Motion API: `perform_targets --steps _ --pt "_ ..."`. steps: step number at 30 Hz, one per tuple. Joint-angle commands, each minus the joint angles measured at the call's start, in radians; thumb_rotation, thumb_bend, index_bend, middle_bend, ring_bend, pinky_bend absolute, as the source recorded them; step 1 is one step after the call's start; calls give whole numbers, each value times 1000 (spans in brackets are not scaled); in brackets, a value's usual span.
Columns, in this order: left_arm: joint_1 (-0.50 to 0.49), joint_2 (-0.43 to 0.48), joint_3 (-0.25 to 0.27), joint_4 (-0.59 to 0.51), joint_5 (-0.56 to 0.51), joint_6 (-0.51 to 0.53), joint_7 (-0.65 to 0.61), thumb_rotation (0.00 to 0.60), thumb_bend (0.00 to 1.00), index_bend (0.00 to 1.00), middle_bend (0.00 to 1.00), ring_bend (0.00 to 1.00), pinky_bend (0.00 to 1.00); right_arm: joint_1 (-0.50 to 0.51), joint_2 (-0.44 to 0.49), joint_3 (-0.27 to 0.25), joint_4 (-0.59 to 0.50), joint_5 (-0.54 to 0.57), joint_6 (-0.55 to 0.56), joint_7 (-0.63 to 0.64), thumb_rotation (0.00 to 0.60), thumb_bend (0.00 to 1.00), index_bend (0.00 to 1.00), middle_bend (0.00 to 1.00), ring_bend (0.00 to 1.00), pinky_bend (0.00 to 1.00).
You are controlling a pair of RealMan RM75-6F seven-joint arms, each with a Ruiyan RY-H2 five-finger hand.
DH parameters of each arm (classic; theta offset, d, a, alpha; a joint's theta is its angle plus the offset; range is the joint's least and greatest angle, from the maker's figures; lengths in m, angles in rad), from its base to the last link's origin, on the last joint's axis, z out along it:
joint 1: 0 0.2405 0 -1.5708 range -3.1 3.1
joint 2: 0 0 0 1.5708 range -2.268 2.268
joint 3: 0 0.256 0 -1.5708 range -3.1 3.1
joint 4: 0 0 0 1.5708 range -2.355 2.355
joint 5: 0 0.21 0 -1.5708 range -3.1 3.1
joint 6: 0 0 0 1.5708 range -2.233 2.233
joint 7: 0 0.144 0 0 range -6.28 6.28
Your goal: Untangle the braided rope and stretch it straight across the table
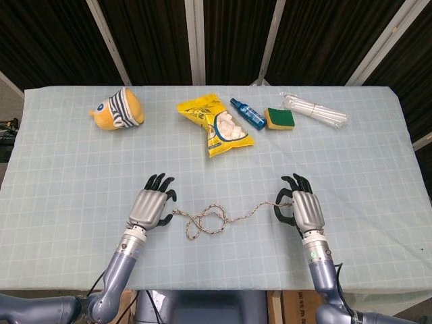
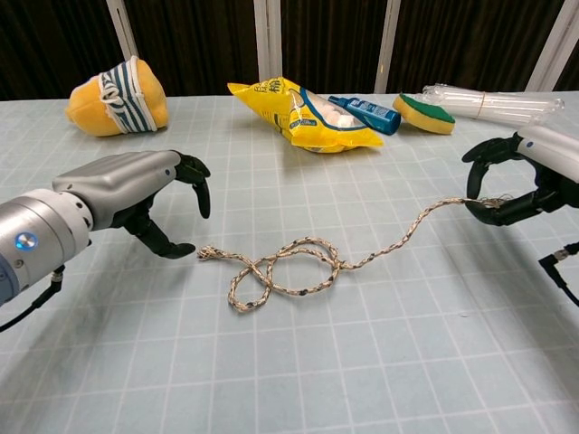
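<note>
The left hand (image 2: 136,194) is held low at the left end of the rope (image 2: 280,267), fingers apart and curved, thumb tip just beside the frayed end; nothing is gripped yet. That placement is judged to be for pinching that free end, so the rope can be pulled from both sides. In the head view the left hand (image 1: 151,206) sits just left of the rope (image 1: 206,219) end; actual touching cannot be told.

The rope lies near-centre on the checked tablecloth (image 1: 81,162). It is thin, braided, beige with dark flecks. Its left part is crossed over itself in a loose figure-eight loop; its right part runs in a wavy line, rising off the cloth toward the right.

The right hand (image 2: 525,176) is seen pinching the right end between thumb and a finger, the other fingers curled loosely; the end is judged to be held up so the tangle can be drawn out. The same right hand (image 1: 300,206) shows in the head view.

Along the far edge, well apart from the rope: striped plush toy (image 1: 118,108), yellow snack bag (image 1: 216,125), blue bottle (image 1: 247,113), sponge (image 1: 279,119), plastic tubes (image 1: 316,109).
</note>
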Motion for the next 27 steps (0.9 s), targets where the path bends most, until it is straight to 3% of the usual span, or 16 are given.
perform_targets --steps 1,27 --pt "-7 -10 3 8 -9 0 2 600 353 469 128 0 0 1 1 -1 0 1 0 -1 600 482 653 199 0 0" --pt "-59 -95 22 97 -59 16 0 600 419 513 146 0 0 4 19 1 4 9 -3 10 600 482 653 201 0 0"
